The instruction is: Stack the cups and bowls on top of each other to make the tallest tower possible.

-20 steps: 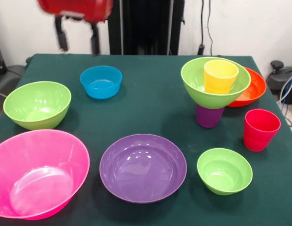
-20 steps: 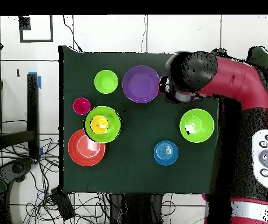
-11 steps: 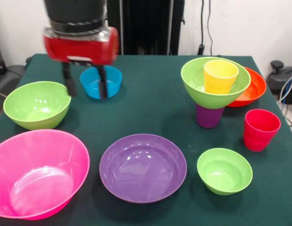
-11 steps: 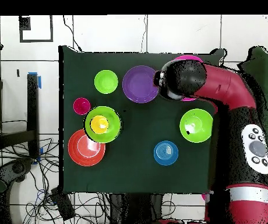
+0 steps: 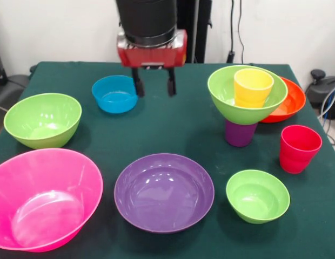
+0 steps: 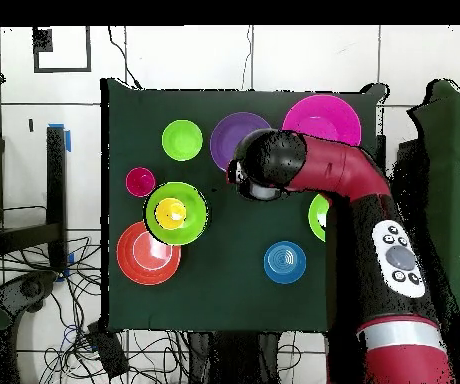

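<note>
Front view: the end effector (image 5: 153, 83) hangs above the green table (image 5: 178, 124), its two dark fingers (image 5: 138, 85) spread apart with nothing between them. Just to its picture-left sits the blue bowl (image 5: 116, 93). Farther that way and nearer the camera is a large lime green bowl (image 5: 42, 120), and below that the big pink bowl (image 5: 43, 197). Well below the end effector, toward the camera, lies the wide purple bowl (image 5: 164, 191). To its picture-right stands the tower (image 5: 245, 105): a purple cup (image 5: 240, 134) at the base, a lime green bowl (image 5: 238, 105) resting on it, and a yellow cup (image 5: 253, 87) upright inside that bowl. The orange-red bowl (image 5: 290, 101) sits just behind the tower, partly hidden by it. The red cup (image 5: 299, 148) stands alone beyond the tower's right side, and a small lime green bowl (image 5: 258, 195) lies in front of it.

Overhead view: the arm (image 6: 359, 220) covers the end effector, whose fingers cannot be seen here. The arm's head overlaps the edge of the purple bowl (image 6: 232, 135), with the pink bowl (image 6: 326, 118) just beyond it. The tower (image 6: 175, 212) is to the left of the head, beside the orange-red bowl (image 6: 144, 256). The blue bowl (image 6: 285, 262) sits below the arm, which hides most of the large green bowl (image 6: 317, 215).
</note>
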Motion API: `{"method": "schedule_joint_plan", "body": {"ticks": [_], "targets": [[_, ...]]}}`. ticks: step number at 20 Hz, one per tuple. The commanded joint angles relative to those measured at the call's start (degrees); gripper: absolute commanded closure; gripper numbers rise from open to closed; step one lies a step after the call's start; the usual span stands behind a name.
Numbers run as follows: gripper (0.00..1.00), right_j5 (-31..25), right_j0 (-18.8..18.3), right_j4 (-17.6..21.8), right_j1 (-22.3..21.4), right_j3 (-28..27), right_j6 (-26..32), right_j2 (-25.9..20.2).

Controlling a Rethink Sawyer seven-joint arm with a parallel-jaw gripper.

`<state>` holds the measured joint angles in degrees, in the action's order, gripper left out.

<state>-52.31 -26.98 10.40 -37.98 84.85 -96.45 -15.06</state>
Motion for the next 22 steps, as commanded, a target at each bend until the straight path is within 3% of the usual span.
{"method": "schedule_joint_plan", "body": {"ticks": [1,4,12,22], "targets": [[0.00,-1.53,1.47,2.23,-3.92,13.97,1.54,-0.70],[0.00,1.67,1.57,6.42,-4.90,16.59,2.31,1.31],[0.00,8.07,0.52,10.32,-5.87,22.30,0.43,2.13],[0.00,18.81,-0.86,15.60,-2.71,25.04,-1.26,2.79]]}}
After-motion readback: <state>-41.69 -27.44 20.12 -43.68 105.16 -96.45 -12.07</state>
